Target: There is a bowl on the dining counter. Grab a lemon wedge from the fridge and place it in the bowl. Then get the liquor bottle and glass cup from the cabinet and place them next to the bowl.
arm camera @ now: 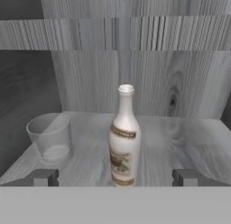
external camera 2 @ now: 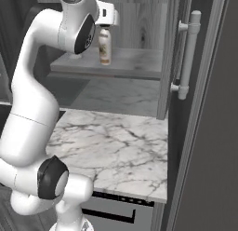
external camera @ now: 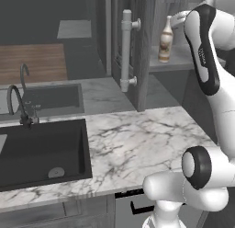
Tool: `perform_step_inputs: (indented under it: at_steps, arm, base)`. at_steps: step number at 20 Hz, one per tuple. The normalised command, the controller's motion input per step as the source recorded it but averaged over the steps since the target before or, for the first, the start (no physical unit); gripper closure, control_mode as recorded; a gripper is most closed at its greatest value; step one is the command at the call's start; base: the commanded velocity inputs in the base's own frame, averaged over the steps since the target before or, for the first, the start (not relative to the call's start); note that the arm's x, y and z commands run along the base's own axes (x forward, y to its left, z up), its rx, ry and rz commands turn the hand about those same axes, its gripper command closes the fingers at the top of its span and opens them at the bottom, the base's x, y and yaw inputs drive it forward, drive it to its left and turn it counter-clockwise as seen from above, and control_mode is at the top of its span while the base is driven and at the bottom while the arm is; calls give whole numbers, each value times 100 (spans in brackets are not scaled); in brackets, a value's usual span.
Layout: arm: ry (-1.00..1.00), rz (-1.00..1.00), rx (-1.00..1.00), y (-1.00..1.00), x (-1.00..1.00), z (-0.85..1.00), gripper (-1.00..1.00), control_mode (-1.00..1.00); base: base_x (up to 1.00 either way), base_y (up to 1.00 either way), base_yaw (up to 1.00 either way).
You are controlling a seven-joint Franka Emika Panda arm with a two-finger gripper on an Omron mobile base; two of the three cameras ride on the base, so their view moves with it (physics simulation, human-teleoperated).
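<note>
Grey wood-grain all round as the hand looks straight into the open cabinet (arm camera: 135, 74), and there on the shelf (arm camera: 180, 137) stands the liquor bottle (arm camera: 123, 137), upright, long axis vertical, dead ahead of the gripper (arm camera: 115, 177) and centred between its two finger tips. Those tips sit wide apart, as far as they go, with nothing between them yet. The line of approach looks simple: straight forward along the shelf, so the bottle's upper part slides in between the fingers.

Off to one side in the hand view, apart from the bottle, stands the glass cup (arm camera: 49, 137), upright and clear of the path.

From the left base view the bottle (external camera: 165, 41) shows on the shelf past the cabinet door's pale bar handle (external camera: 126, 50), with the arm's upper link covering the hand. The right base view has the bottle (external camera 2: 105, 46) just below the hand, its neck partly hidden, so the remaining gap is hard to judge. The bottle's label is too blurred to read.
</note>
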Motion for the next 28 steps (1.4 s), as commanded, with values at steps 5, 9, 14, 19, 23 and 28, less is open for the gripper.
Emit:
perform_step_inputs:
  at_steps: [5, 9, 14, 19, 23, 28]
  arm:
    - [0, 1, 0, 0, 28, -3, -100, -100]
    - [0, 0, 0, 0, 28, -1, -100, -100]
    - [-1, 0, 0, 0, 28, 0, -100, -100]
    - [0, 0, -2, 0, 25, -19, -100, -100]
    - [-4, 0, -3, 0, 10, -27, -100, -100]
    - [-5, 0, -2, 0, 10, -17, -100, -100]
  base:
    - [0, 0, 0]
    - [0, 0, 0]
    - [0, 0, 0]
    - [0, 0, 0]
    - [0, 0, 0]
    - [0, 0, 0]
